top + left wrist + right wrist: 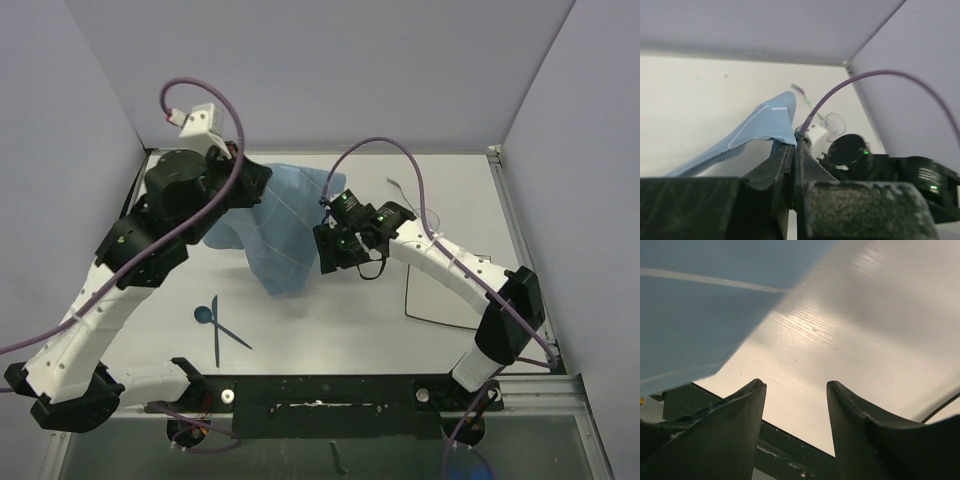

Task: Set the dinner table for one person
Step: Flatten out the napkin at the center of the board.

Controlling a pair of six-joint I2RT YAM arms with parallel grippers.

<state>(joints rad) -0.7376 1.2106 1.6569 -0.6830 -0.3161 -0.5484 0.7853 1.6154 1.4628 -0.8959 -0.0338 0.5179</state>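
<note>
The dinner table (340,325) is a white top with a black rail (330,392) at its near edge. My left gripper (262,190) is shut on an edge of the blue white-lined cloth mat (285,225) and holds it lifted, so the cloth drapes down toward the table's middle. In the left wrist view the jaws (795,145) pinch the cloth (765,122). My right gripper (325,262) is open and empty beside the hanging cloth. In the right wrist view (796,385) the cloth (690,315) fills the upper left above bare table (855,325).
A dark blue spoon (205,314) and a second dark blue utensil (215,340) lie crossed at the near left. A thin utensil and a clear round glass are at the back right. A flat white thing with a thin black rim (408,295) lies near the right arm. Walls enclose the table.
</note>
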